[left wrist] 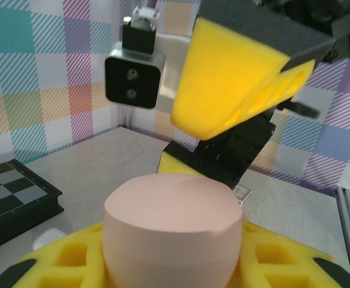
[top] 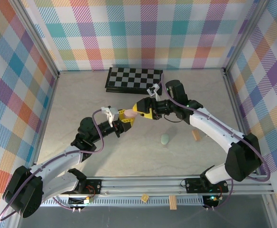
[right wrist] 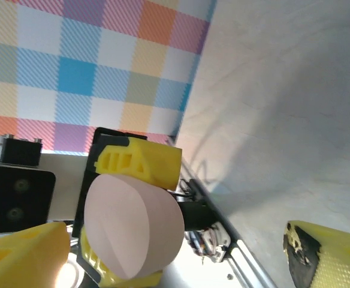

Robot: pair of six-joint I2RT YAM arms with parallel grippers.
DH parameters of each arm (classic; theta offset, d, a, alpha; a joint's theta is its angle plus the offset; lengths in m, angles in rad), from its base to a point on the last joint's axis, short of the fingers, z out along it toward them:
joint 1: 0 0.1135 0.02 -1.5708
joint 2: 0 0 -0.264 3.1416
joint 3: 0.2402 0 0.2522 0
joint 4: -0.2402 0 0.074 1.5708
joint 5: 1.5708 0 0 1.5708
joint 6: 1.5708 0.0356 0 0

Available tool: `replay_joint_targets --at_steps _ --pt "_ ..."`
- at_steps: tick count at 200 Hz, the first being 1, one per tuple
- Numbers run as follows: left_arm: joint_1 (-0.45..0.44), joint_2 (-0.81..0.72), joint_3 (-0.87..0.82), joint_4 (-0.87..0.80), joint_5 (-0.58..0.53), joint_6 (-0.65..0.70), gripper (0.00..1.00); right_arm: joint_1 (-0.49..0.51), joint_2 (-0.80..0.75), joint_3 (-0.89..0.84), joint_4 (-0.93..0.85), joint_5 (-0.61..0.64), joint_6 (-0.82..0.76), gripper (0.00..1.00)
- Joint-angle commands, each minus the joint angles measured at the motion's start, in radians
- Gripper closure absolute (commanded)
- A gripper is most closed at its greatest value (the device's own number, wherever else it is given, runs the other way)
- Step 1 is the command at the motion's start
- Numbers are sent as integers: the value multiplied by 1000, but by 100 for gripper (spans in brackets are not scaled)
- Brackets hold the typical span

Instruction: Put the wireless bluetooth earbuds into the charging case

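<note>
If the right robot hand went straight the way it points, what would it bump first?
Probably the pink case, held in the left gripper and its fingers. It sits just ahead of the right gripper, whose fingers are open, though depth is hard to judge.

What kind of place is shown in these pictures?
Probably a robot test booth in a lab: plaid panel walls on a metal frame enclose a marbled table, and the left arm and right arm are bolted to a rail at its near edge.
</note>
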Motion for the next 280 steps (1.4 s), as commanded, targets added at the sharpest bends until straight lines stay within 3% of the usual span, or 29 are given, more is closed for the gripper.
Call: replay_joint_targets --at_steps 1,66,127,145,156,189,215,249,280 --pt "-6 -19 26 61 -20 -10 67 3 45 -59 406 -128 295 13" --pt "-6 10 10 94 -75 16 67 57 92 -72 603 -168 444 31" --pt "-6 -11 5 70 -64 25 66 58 87 -77 565 -139 422 76" --pt "-4 -23 -3 64 -67 24 65 57 88 -76 524 -116 395 83" --pt "-6 -32 -6 58 -64 22 60 54 86 -71 496 -95 368 85" --pt "-6 -74 -26 24 -77 37 19 20 76 -48 295 12 210 86" --pt "-6 -118 -38 -52 -115 48 2 -32 80 -53 125 153 80 87" --pt "-30 -119 -27 -115 -165 41 0 -108 147 -54 -28 367 -4 87" --pt "-90 -49 1 -135 -233 50 0 -178 262 -34 -43 443 6 87"
